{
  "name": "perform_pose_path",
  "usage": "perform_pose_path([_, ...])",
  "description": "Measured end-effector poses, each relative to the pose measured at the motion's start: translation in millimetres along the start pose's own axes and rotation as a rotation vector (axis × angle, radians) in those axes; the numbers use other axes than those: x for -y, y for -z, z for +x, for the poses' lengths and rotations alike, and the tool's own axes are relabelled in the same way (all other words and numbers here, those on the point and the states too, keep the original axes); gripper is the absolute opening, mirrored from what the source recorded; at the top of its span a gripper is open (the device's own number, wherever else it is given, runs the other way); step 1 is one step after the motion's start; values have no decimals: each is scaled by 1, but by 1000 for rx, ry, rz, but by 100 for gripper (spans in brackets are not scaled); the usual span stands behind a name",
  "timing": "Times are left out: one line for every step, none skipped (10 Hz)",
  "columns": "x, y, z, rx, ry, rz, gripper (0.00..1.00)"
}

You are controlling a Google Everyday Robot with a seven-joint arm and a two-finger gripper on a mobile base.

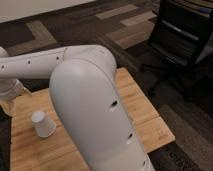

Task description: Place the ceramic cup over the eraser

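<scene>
The white ceramic cup [42,124] stands on the wooden table [140,107] near its left side, narrow end up, so it looks upside down. My white arm sweeps from the large foreground link to the far left edge. The gripper [8,102] is there, over the table's back left corner, behind and left of the cup and apart from it. The black eraser does not show; the big arm link covers much of the table's middle.
A black office chair [181,37] stands at the back right on the patterned carpet. The bulky arm link [95,115] blocks the table's centre and front. The table's right edge and front right corner [165,135] show.
</scene>
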Motion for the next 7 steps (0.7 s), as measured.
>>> perform_pose_path([-3,0,3,-10,-5,6,65])
perform_pose_path([-8,0,6,-20,-8,11,65])
perform_pose_path([-14,0,9,-30,-11,20,65])
perform_pose_path([-17,0,13,-35,-17,28,65])
perform_pose_path([-21,-1,17,-40,-24,34,65])
perform_pose_path([-22,-2,21,-40,-35,39,65])
perform_pose_path([-21,-3,26,-41,-51,44,65])
